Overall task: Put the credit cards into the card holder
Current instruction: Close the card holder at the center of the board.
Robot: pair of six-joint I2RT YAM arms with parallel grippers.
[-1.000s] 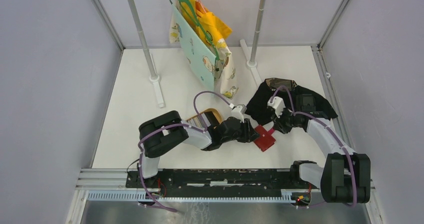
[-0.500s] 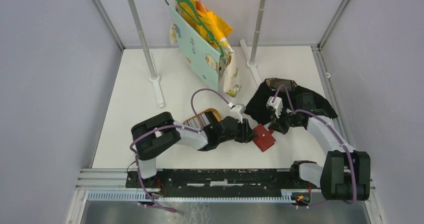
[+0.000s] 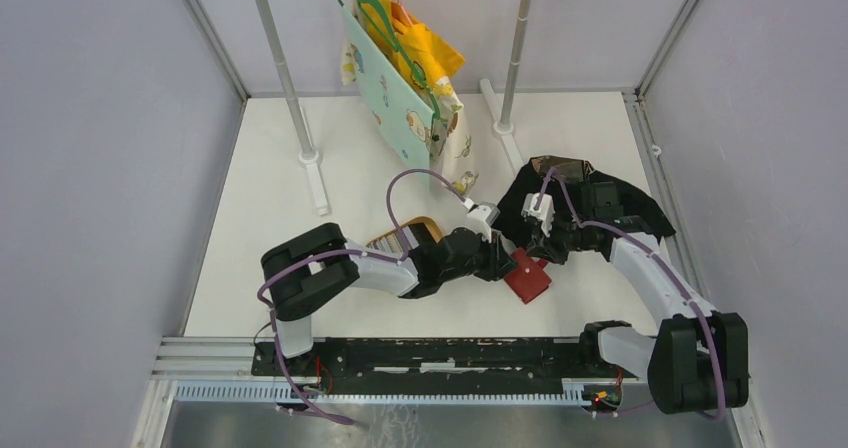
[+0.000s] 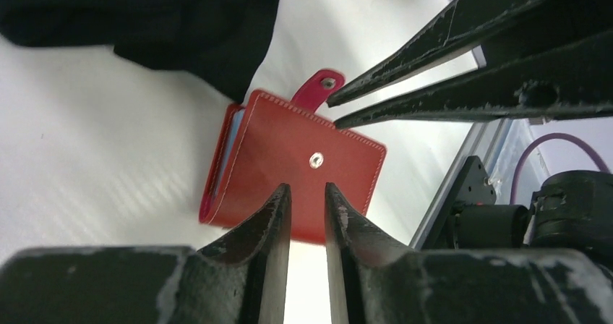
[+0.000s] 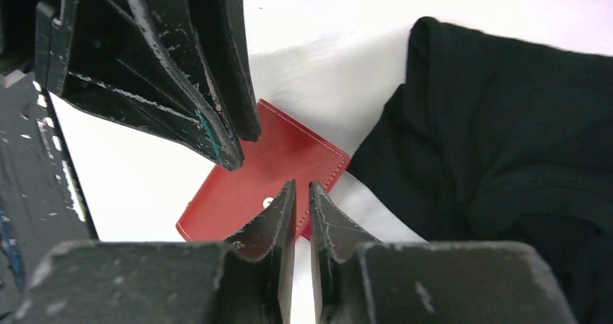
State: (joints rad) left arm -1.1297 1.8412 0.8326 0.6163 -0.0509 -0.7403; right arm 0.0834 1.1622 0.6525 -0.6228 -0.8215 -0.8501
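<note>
**Both pincers nose to nose over the red card holder**

The white table [image 3: 270, 268] filled the floor of the booth, and at its back a clothes rack [image 3: 285, 68] carried a mint-green printed garment [image 3: 390, 93] and a yellow one [image 3: 432, 53] on hangers. To the right a black cloth [image 3: 630, 208] lay crumpled on the table. The left arm [image 3: 330, 273] reached in low from the left and the right arm [image 3: 650, 278] curled in from the right, the two meeting near the middle. Just behind the left arm sat a tan wooden tray [image 3: 425, 230], partly hidden.

And there was the card holder [image 3: 528, 276], flat on the table just beside the black cloth's near edge, closed cover up, right under both wrists. From the left wrist, the left gripper [image 4: 307, 194] showed only a narrow slit between its fingers, nothing caught in it, tips hovering over the holder's near edge. The right gripper [image 5: 302, 190] was pinched just as narrow, also holding nothing, tips down by the red cover. In the left wrist view, its fingers ended just beside the strap tab [image 4: 318, 89], which stuck out unfastened. A small silver snap stud [image 4: 316, 160] sat in the middle of the cover. On the holder's open side a pale blue edge of the credit cards [image 4: 230, 139] peeked from between the covers
</note>
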